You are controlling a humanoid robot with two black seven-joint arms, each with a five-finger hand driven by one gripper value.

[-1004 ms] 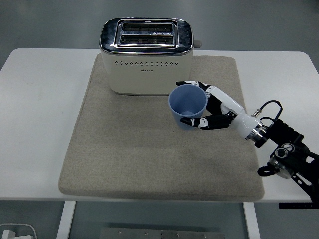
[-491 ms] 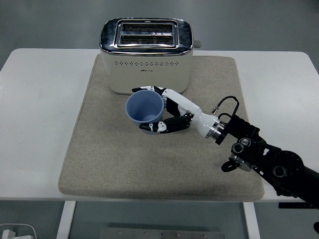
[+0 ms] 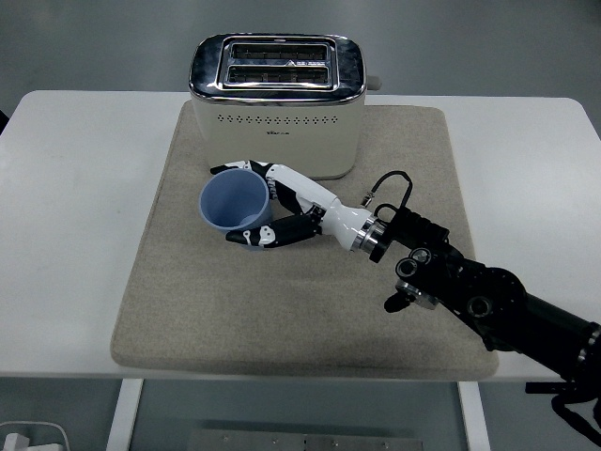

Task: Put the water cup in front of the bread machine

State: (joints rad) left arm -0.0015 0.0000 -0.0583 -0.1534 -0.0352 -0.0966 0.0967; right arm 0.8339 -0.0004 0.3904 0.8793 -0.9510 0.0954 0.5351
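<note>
The right hand [image 3: 272, 209] reaches in from the lower right across the beige mat [image 3: 188, 310], its fingers wrapped around the water cup [image 3: 233, 207], one finger curling along the far rim and others pressing the near side of the wall. Just beyond the hand stands the bread machine [image 3: 276, 103], cream with a chrome top and two slots; the cup sits close in front of its left half, with only a narrow strip of mat between the cup's far rim and the machine's front face. To the left of the hand the mat runs on bare to its edge, and past it lies a broad stretch of white desk [image 3: 75, 188]. Nearer than the hand, toward the desk's near edge, the mat is open as well, apart from the black forearm crossing its right part. To the right of the arm, mat and desk lie bare out to the far corner. The cup is pale blue, plain, round and open-mouthed, its inside visible and holding nothing; whether its base touches the mat cannot be told.
</note>
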